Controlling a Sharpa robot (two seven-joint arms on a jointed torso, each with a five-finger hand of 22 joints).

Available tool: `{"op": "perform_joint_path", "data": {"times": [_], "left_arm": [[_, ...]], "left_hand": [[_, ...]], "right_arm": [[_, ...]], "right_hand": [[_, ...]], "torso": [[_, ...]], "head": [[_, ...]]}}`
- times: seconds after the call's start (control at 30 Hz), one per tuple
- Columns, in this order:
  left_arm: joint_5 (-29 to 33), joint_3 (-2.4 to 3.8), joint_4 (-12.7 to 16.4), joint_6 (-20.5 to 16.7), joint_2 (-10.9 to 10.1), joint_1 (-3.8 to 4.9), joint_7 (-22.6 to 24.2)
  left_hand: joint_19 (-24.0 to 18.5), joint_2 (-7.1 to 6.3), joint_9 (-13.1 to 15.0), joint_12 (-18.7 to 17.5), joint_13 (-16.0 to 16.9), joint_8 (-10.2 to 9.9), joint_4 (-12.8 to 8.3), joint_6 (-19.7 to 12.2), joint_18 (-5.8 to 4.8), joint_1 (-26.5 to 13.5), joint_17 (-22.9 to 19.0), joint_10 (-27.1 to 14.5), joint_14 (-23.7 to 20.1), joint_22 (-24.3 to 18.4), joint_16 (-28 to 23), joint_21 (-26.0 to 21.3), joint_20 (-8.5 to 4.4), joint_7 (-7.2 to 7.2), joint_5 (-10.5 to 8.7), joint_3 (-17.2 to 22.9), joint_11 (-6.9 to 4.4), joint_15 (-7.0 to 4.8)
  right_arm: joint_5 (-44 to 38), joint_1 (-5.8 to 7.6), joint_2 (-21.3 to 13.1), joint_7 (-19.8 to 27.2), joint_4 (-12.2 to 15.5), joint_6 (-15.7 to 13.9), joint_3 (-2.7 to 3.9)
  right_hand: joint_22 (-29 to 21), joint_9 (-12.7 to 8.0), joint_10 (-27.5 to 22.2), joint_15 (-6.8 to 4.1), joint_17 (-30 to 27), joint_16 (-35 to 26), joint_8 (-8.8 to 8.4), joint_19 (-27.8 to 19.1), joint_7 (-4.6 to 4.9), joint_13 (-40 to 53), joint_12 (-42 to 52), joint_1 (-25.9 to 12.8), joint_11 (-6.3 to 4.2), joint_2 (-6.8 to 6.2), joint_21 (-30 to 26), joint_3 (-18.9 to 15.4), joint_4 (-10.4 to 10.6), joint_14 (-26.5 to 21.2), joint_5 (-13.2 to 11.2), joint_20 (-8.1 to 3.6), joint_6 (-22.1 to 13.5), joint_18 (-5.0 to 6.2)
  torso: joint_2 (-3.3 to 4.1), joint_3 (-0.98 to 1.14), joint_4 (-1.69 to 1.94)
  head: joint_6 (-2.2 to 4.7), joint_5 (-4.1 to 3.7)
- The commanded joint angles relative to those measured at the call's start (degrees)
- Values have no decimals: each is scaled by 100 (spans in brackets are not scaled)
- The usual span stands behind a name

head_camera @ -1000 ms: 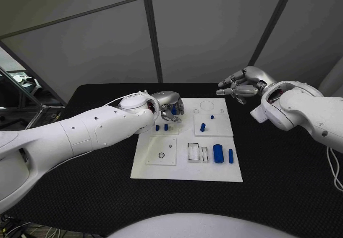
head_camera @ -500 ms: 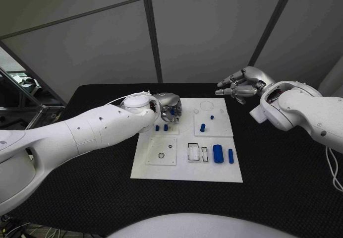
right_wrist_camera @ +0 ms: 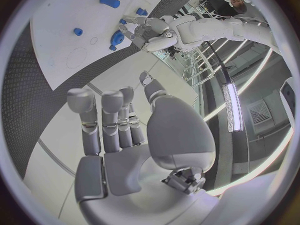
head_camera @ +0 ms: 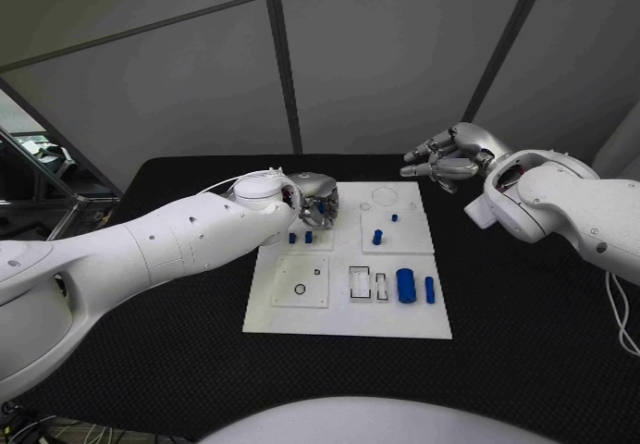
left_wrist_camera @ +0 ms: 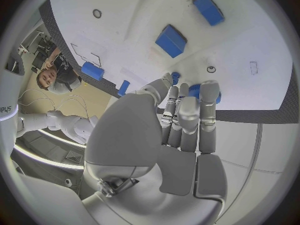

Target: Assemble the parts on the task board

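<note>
The white task board (head_camera: 347,314) lies mid-table. My left hand (head_camera: 316,203) hovers over its back left corner, fingers curled in, and its fingertips (left_wrist_camera: 208,91) close round a small blue part (left_wrist_camera: 194,91). Two short blue pegs (head_camera: 301,238) stand just in front of that hand. More blue parts (head_camera: 377,238) stand in the back right panel. A thick blue cylinder (head_camera: 405,286) and a thin one (head_camera: 429,289) lie at the front right. My right hand (head_camera: 447,159) is raised beyond the board's back right corner, fingers apart and holding nothing.
Rectangular slots (head_camera: 362,283) and a small round hole (head_camera: 301,289) mark the board's front half. Black table (head_camera: 160,351) surrounds the board. In the right wrist view the board (right_wrist_camera: 69,15) and my left hand (right_wrist_camera: 153,32) lie far ahead.
My left arm has edged slightly to the right over the board's back left corner. The right hand has stayed nearly still.
</note>
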Motion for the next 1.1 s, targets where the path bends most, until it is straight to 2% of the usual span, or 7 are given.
{"op": "perform_joint_path", "data": {"times": [0.03, 0.43, 0.7, 0.77, 0.87, 1.1], "left_arm": [[-59, 2, -28, 104, 19, 14, -13], [-59, -9, -165, 264, 127, 14, -27], [-59, -14, -226, 353, 155, 13, -67], [-59, -15, -228, 361, 159, 13, -68], [-58, -16, -228, 324, 162, 12, -54], [-51, -15, -154, 69, 120, 10, 80]], "left_hand": [[60, 48, -17, 20, -23, 35, 1, 62, -259, -3, 16, 64, 49, 44, 50, 62, 2, -7, 0, 51, -2, -10], [109, 49, -60, 36, -76, 20, -38, 78, -276, -11, 63, 112, 76, 166, 133, 188, -1, -1, 1, 102, -8, -10], [139, 62, -109, 46, -129, -7, -95, 69, -290, 13, 76, 147, 89, 259, 185, 283, 0, 19, 5, 169, -3, -9], [198, 99, -135, 82, -144, -10, -168, 85, -308, 86, 113, 224, 115, 365, 239, 400, -7, 25, 72, 243, -13, -24], [273, 114, -174, 121, -159, -18, -257, 106, -332, 129, 136, 327, 148, 507, 292, 556, -24, 32, 322, 323, -27, -39], [399, 144, -230, 131, -190, -11, -357, 168, -376, 114, 156, 404, 205, 732, 358, 804, -42, 30, 405, 398, -39, -57]], "right_arm": [[-17, 10, 6, 47, 7, -2, 4], [-18, 10, 19, 51, 9, 8, 4], [-18, 10, 19, 52, 9, 6, 4], [-18, 10, 21, 53, 9, 6, 4], [-18, 10, 24, 56, 9, 6, 4], [-18, 10, 25, 66, 7, 5, 4]], "right_hand": [[5, 1, -46, -5, 7, -16, -18, 25, -21, 4, -15, -16, 4, 7, -33, 11, -35, 26, 23, 9, -25, 68], [5, 1, -46, -5, 7, -16, -18, 25, -21, 4, -15, -16, 4, 7, -33, 11, -35, 26, 23, 9, -25, 68], [5, 1, -46, -5, 7, -16, -18, 25, -21, 4, -15, -16, 4, 7, -33, 11, -35, 26, 23, 9, -25, 68], [5, 1, -46, -5, 7, -16, -18, 25, -21, 4, -15, -16, 4, 7, -33, 11, -35, 26, 23, 9, -25, 68], [5, 1, -46, -5, 7, -16, -18, 25, -21, 4, -15, -16, 4, 7, -33, 11, -35, 26, 23, 9, -25, 68], [6, 2, -47, -6, 11, -20, -16, 30, -22, -1, -15, -17, 3, 14, -35, 16, -38, 29, 24, 8, -19, 67]], "torso": [[-1, 0, 1], [-6, 0, -3], [-5, 1, 1], [-2, 1, 1], [-6, 0, 3], [-10, -6, 7]], "head": [[-10, -6], [-35, -10], [-27, -24], [-26, -26], [-27, -28], [-17, -34]]}}
